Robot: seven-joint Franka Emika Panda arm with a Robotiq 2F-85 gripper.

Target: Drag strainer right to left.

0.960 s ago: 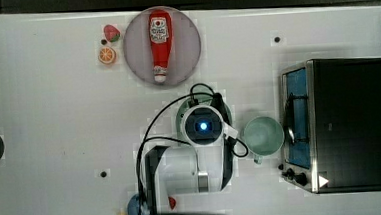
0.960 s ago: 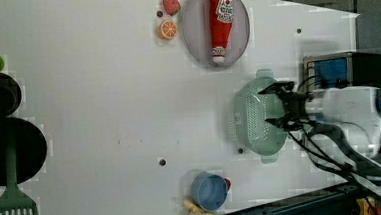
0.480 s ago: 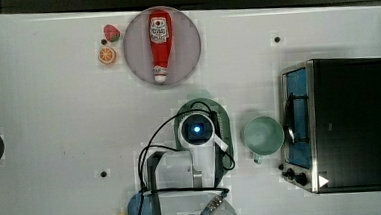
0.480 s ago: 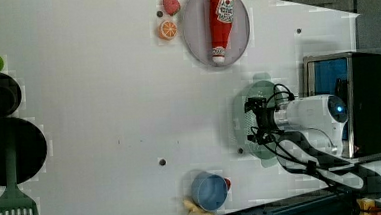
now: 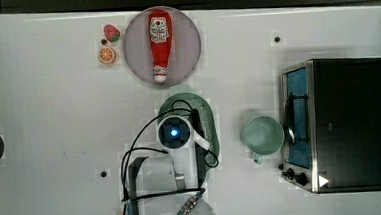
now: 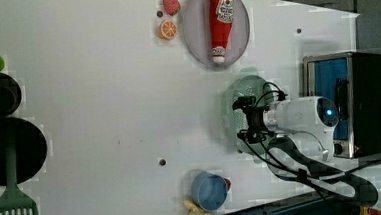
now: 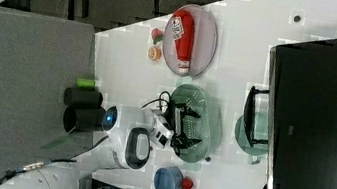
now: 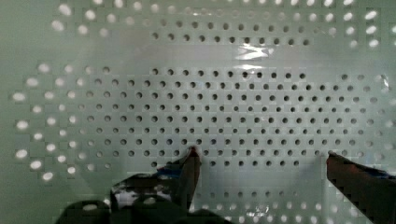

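The strainer [image 6: 245, 91] is a pale mint-green oval basket with a dotted bottom [image 8: 243, 107]. It lies just below the plate in the top view, with its rim [image 5: 210, 124] showing beside my arm. My gripper [image 8: 264, 158] is open and reaches down inside the strainer, both fingertips [image 8: 192, 156] close to the perforated bottom. In the right view the gripper [image 7: 191, 125] stands spread over the basket's middle [image 7: 207, 108], holding nothing. The left view shows the gripper [image 6: 243, 119] over the strainer's near half.
A mint cup [image 5: 263, 135] sits between the strainer and a toaster oven [image 5: 347, 123] at the top view's right. A plate [image 5: 187, 52] holds a ketchup bottle [image 5: 159, 42]. A strawberry [image 5: 111, 33] and an orange slice [image 5: 107, 55] lie beside it. A blue bowl [image 6: 209, 190] is near the front edge.
My arm and the strainer have slid toward the top view's left, away from the cup. The gripper has come down, still open, into the basket.
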